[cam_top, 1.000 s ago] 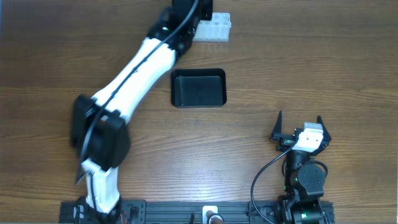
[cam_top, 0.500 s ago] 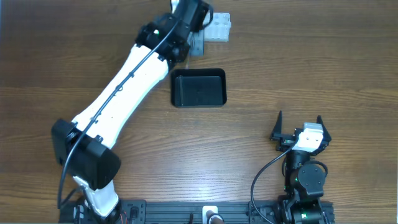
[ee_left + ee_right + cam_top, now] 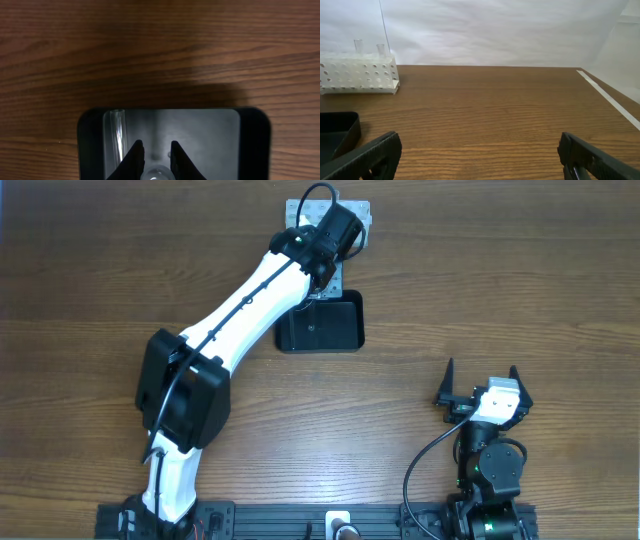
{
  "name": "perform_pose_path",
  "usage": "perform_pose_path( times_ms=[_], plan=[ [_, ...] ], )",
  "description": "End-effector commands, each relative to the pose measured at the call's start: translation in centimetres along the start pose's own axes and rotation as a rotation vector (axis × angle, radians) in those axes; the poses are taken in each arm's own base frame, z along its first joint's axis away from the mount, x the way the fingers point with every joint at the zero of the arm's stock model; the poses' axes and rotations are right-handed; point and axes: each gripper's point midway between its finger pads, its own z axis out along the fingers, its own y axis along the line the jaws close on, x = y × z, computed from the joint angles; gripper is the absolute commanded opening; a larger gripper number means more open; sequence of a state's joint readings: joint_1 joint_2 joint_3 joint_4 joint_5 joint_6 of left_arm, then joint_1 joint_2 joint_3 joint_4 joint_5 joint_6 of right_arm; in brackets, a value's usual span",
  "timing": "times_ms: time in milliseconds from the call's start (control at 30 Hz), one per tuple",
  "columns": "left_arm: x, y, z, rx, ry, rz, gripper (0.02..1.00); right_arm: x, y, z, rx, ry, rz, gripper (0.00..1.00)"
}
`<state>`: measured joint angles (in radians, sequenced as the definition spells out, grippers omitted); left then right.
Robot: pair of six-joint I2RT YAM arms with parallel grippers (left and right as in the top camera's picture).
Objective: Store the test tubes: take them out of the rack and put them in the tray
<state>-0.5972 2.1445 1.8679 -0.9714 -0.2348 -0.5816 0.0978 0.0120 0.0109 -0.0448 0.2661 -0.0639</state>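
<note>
Left gripper [image 3: 156, 146]: held over the inside of the tray [image 3: 255, 145], jaws drawn narrow on what appears to be a held tube [image 3: 155, 175], seen end-on between the fingers.
Rack [image 3: 359, 75]: stood near the far edge of the table [image 3: 495, 100], just beyond the tray; two standing tubes [image 3: 380, 49] are seen upright in it.
Tray: one lying tube [image 3: 117, 135] is laid flat along one wall; much of the floor is bare.
Right gripper [image 3: 480, 388]: parked near its base, well apart from the tray, jaws spread wide, nothing held.
Progress: one tube is judged stored, one is about to be let go, and at least two are left in the rack.
Room: open table is found on every side of the tray. The tray walls and the lying tube are to be cleared on release, and the rack close behind is to be minded on the way back.
</note>
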Motion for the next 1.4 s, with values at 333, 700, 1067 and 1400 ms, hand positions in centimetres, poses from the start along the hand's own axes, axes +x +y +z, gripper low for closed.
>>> perform_pose_path(
  times_ms=[333,700,1067,1400],
  plan=[
    [1.3,2.2,4.0,-0.016,0.121,-0.057,0.056,0.2,-0.4,0.0,0.019,0.001,-0.004,0.993],
    [3.0,2.1,6.8,-0.031,0.189,-0.049,0.082,0.2,-0.4,0.0,0.019,0.001,-0.004,0.991],
    [3.0,2.1,6.8,-0.03,0.188,-0.05,0.137,0.2,-0.4,0.0,0.019,0.001,-0.004,0.991],
    [1.3,1.7,4.4,-0.005,0.116,-0.044,0.406,0.2,-0.4,0.0,0.019,0.001,-0.005,0.991]
  ],
)
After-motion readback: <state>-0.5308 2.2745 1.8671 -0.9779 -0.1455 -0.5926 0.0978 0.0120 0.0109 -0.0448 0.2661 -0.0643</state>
